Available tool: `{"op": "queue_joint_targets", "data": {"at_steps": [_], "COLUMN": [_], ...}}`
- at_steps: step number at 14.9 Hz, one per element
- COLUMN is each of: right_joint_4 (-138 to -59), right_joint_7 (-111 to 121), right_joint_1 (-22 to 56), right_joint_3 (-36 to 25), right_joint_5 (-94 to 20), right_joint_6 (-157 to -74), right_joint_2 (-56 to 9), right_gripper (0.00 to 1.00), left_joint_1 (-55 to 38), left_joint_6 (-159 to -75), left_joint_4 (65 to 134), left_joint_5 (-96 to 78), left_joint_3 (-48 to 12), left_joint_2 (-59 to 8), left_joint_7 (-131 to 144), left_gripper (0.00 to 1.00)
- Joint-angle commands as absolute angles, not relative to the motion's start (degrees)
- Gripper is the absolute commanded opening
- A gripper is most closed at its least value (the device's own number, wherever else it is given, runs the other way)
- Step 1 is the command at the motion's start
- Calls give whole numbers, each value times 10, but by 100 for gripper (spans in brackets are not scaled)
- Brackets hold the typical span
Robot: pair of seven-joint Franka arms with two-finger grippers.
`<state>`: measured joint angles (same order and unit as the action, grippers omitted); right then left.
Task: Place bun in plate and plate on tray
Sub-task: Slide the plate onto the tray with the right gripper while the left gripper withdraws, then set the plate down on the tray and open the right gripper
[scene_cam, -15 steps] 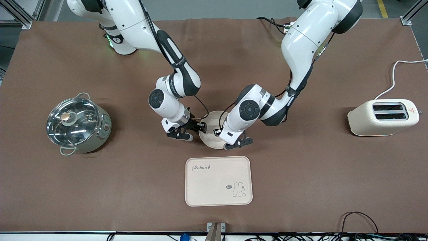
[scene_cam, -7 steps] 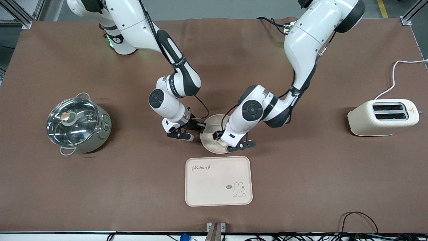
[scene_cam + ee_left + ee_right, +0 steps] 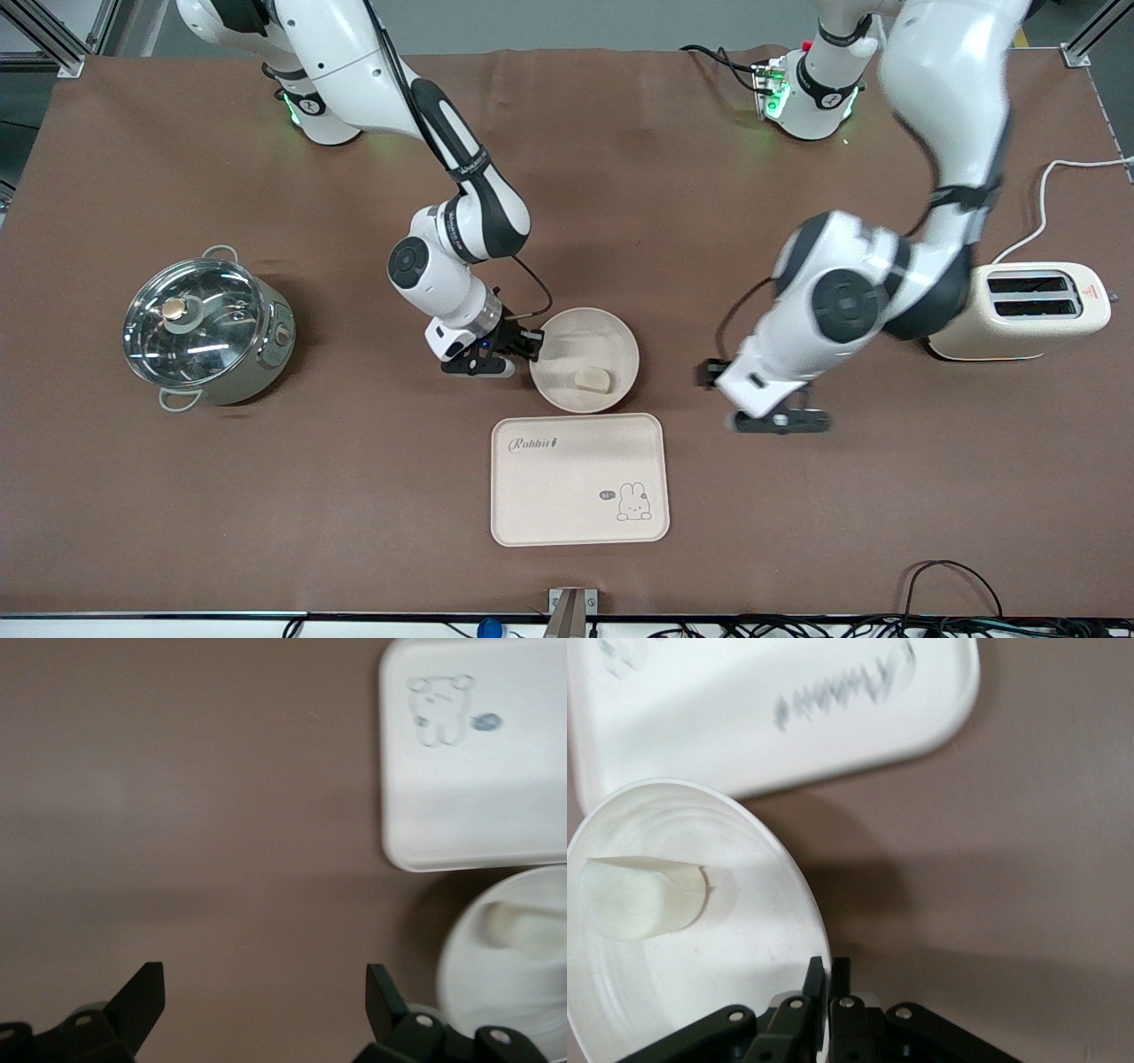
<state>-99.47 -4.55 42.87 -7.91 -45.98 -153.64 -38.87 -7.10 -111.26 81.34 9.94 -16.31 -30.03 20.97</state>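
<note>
The small cream-white bun (image 3: 593, 379) lies in the round cream plate (image 3: 620, 341), whose rim the right hand (image 3: 521, 348) pinches, while the left hand (image 3: 780, 419) hangs wide open over the brown surface (image 3: 797, 496).

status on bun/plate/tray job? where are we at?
Done: the bun lies in the plate. In hand: the right gripper is shut on the plate's rim, as the right wrist view shows. The left gripper is open and empty over bare table toward the left arm's end. Left: the plate is held a little above the table just short of the tray, not on it, so it has yet to go onto the tray.
</note>
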Motion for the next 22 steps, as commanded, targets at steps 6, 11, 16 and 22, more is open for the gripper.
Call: {"op": "queue_joint_targets", "data": {"at_steps": [6,11,16,22], "right_joint_4": [-647,-499,-486,-476], "right_joint_7": [-82,-111,-114,-114], "right_joint_1": [318,278,286,290], "right_joint_3": [-75,-84,-93,-93], "right_joint_5": [-396,-365,-365,-365], "right_joint_6": [-1365,-1293,-1315,-1327], "right_joint_2": [-568,-665,-687,-700], "right_gripper": [0,0,0,14], "left_joint_1": [68,91,42,-34], "left_joint_6": [-969,-935,-937,-925], "left_joint_4": [834,849,908,900], "left_joint_5": [67,37,15,19], "left_joint_3": [-169,-166,-108,-16], "left_joint_2": [-71,-34,12,11], "left_joint_7": [59,56,55,29], "left_gripper": [100,100,100,100]}}
